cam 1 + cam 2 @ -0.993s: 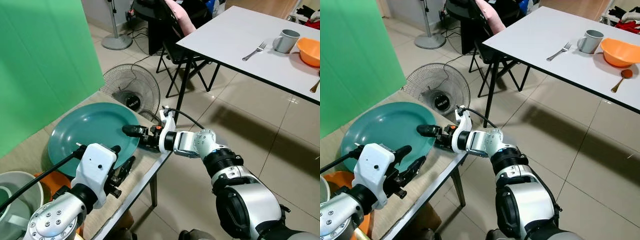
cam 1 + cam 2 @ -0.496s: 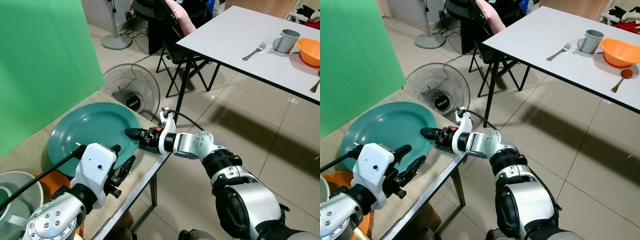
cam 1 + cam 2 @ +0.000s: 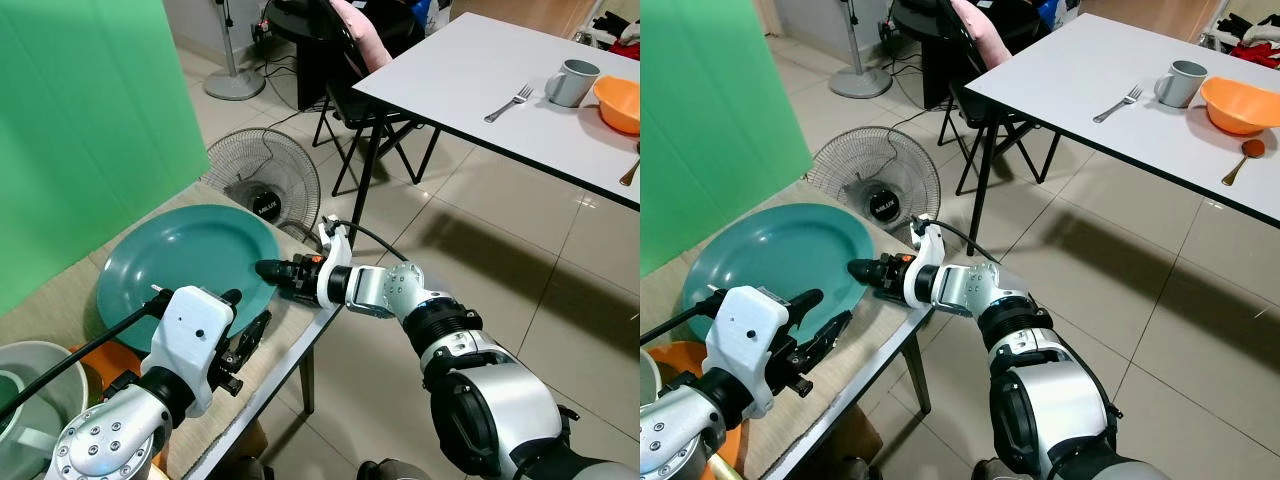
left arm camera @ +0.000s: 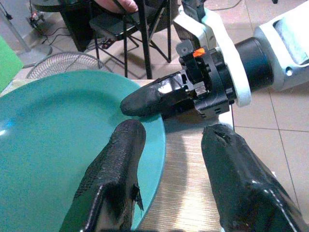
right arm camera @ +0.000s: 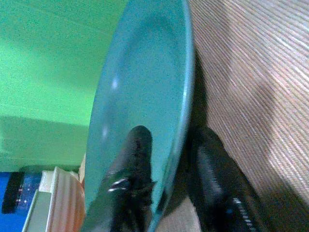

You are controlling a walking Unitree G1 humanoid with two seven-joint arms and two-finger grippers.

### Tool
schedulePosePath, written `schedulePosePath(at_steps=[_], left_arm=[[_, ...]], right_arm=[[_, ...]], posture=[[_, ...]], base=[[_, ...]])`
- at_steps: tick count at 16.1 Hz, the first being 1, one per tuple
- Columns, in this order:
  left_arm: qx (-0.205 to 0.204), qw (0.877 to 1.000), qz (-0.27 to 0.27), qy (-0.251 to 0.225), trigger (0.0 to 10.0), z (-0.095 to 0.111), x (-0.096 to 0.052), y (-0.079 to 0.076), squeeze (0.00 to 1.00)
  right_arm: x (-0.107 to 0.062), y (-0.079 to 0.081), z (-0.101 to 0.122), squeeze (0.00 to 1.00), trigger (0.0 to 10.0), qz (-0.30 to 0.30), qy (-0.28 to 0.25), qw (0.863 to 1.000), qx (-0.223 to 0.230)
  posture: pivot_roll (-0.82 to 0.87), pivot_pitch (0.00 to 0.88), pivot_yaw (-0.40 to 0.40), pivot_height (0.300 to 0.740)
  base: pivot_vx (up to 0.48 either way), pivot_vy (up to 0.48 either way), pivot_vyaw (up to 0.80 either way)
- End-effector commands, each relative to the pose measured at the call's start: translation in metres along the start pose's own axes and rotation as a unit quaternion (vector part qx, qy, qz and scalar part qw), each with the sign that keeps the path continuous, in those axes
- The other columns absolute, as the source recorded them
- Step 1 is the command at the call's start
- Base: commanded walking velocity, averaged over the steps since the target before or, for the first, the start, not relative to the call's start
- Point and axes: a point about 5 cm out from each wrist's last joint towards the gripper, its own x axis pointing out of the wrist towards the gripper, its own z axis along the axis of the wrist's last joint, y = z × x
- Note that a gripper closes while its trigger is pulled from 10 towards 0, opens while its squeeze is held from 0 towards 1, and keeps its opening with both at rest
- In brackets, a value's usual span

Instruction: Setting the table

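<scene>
Right end effector [image 3: 272, 271] straddles (fingers parted) teal plate [image 3: 170, 262] rim — unclamped.

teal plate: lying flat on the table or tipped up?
Tipped up. The teal plate is tilted on the wooden table, nothing on it. The right end effector straddles its near rim, one finger above, one below, without lifting it.

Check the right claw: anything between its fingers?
Yes. In the right wrist view the teal plate rim sits between the right claw fingers, one above, one beneath it.
</scene>
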Motion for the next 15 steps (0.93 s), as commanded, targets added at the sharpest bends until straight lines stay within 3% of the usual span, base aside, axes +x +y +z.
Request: schedulePosePath(at_steps=[1, 7, 10, 12, 13, 15], left_arm=[[0.006, 1.0, -0.001, -0.001, 10.0, 0.001, 0.001, 0.0, 0.0], [0.007, 1.0, 0.013, -0.021, 10.0, 0.007, 0.003, 0.004, 0.0], [0.011, 0.999, 0.028, -0.036, 10.0, 0.012, 0.005, 0.01, 0.0], [0.012, 0.998, 0.035, -0.044, 10.0, 0.014, 0.006, 0.013, 0.0], [0.011, 0.998, 0.044, -0.054, 10.0, 0.017, 0.007, 0.016, 0.0], [0.014, 0.997, 0.054, -0.056, 10.0, 0.018, 0.008, 0.019, 0.0]], right_arm=[[0.025, 0.022, -0.017, 0.0, 0.0, 0.02, 0.031, 0.999, -0.003], [0.017, 0.025, 0.001, 0.0, 0.0, 0.027, -0.006, 1.0, 0.006], [-0.001, 0.025, 0.023, 0.0, 0.0, 0.04, -0.036, 0.999, 0.008], [-0.015, 0.02, 0.034, 0.0, 0.0, 0.035, -0.048, 0.998, -0.003], [-0.031, 0.014, 0.042, 0.0, 0.0, 0.027, -0.06, 0.998, -0.016], [-0.042, 0.01, 0.046, 0.0, 0.0, 0.022, -0.068, 0.997, -0.028]], posture=[[0.04, 0.08, -0.013, 0.74], [0.03, 0.065, -0.013, 0.74], [0.03, 0.057, -0.01, 0.74], [0.02, 0.053, -0.008, 0.74], [0.02, 0.049, -0.005, 0.74], [0.02, 0.048, -0.003, 0.74]], base=[[0.0, 0.0, 0.0], [0.0, 0.0, 0.0], [0.0, 0.0, 0.0], [0.0, 0.0, 0.0], [0.0, 0.0, 0.0], [0.0, 0.0, 0.0]])
